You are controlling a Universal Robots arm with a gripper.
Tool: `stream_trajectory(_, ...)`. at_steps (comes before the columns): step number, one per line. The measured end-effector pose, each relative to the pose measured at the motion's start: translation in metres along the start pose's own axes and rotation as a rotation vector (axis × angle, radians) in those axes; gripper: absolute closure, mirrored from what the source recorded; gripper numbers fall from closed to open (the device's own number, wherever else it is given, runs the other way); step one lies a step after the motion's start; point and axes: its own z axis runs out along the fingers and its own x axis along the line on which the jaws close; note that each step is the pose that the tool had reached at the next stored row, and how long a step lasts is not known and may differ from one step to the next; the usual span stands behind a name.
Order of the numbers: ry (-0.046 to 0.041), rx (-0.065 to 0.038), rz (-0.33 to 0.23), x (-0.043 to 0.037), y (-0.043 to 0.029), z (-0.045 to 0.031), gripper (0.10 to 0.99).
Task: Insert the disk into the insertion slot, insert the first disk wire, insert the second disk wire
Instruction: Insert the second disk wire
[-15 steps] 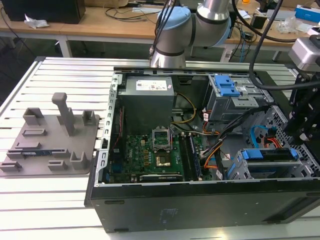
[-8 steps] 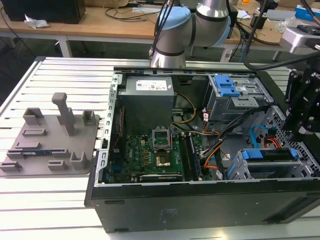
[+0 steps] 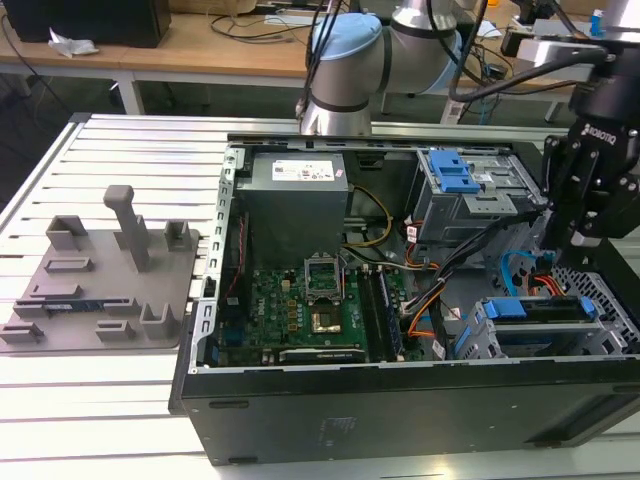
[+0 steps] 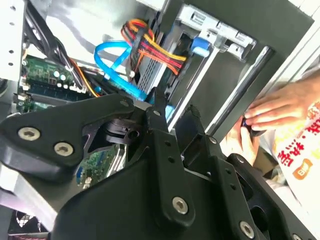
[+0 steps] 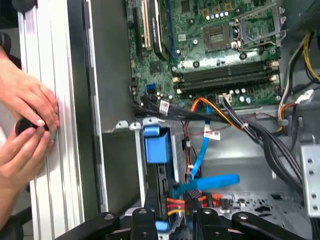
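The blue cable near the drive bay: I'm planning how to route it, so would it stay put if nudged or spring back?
The blue cable is flat and curves in a loop, so it is probably springy and would likely flex back.

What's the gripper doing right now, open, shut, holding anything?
Gripper: fingers close together above the blue cable, but a grip cannot be told.

The open black computer case [image 3: 400, 400] lies on the slatted white metal counter [image 3: 90, 390], with a grey plastic fixture plate [image 3: 100, 290] beside it toward the exterior view's left. Inside the case, the green motherboard [image 3: 310, 310] sits below the grey boxy power supply [image 3: 297, 195]. My end effector [image 3: 590, 235] hangs over the case's right end, above the grey perforated sheet-metal end panel [image 3: 545, 330].
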Motion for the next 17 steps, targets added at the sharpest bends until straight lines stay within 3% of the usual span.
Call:
stream_trajectory(3,0.0291,0.002,0.001,-0.0024,0.0009,0.0035,0.722)
stream_trajectory(8,0.0406,0.004,0.002,-0.0074,0.0019,0.0085,0.722)
stream_trajectory(13,0.0678,0.006,0.004,-0.0139,0.0029,0.0083,0.722)
stream_trajectory(14,0.0721,0.006,0.005,-0.0146,0.0029,0.0086,0.733)
stream_trajectory(15,0.0735,0.006,0.005,-0.0149,0.0029,0.0087,0.808)
stream_trajectory(17,0.0771,0.006,0.008,-0.0154,0.0029,0.0092,0.808)
